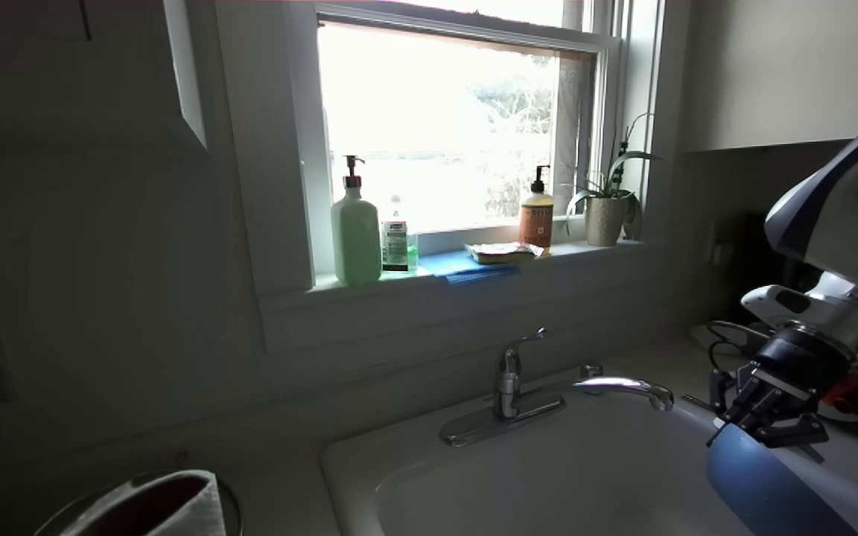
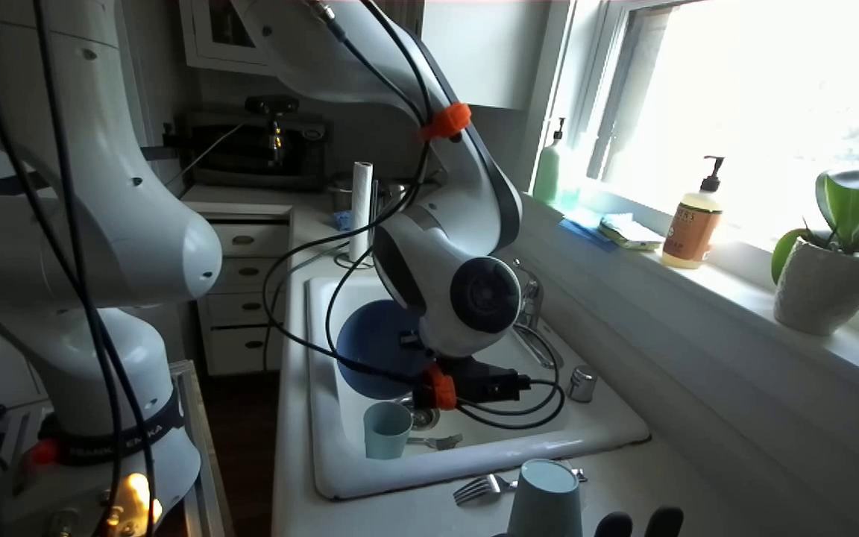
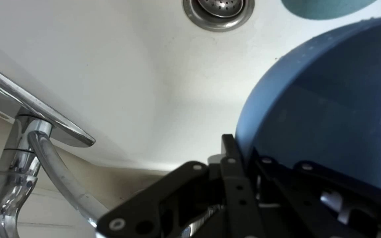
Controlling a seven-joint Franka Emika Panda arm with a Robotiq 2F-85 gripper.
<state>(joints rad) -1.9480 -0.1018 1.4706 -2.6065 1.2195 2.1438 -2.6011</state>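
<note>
A deep blue bowl (image 3: 326, 109) fills the right of the wrist view, its inside facing the camera. My gripper (image 3: 242, 147) is shut on its rim, one finger outside the wall and the other inside. In an exterior view the bowl (image 1: 764, 484) hangs tilted below the gripper (image 1: 723, 432), at the right of the sink. The bowl (image 2: 373, 347) also shows in an exterior view over the sink, partly behind the arm; the fingers are hidden there. A pale teal cup (image 2: 387, 430) stands in the sink near a fork (image 2: 441, 441), close to the drain (image 3: 222, 6).
The chrome faucet (image 1: 509, 380) rises at the sink's window side, its spout (image 1: 626, 385) reaching toward the gripper. On the counter are an upturned cup (image 2: 546, 500) and a fork (image 2: 485, 487). Soap bottles (image 1: 357, 231) and a potted plant (image 1: 604, 219) line the windowsill.
</note>
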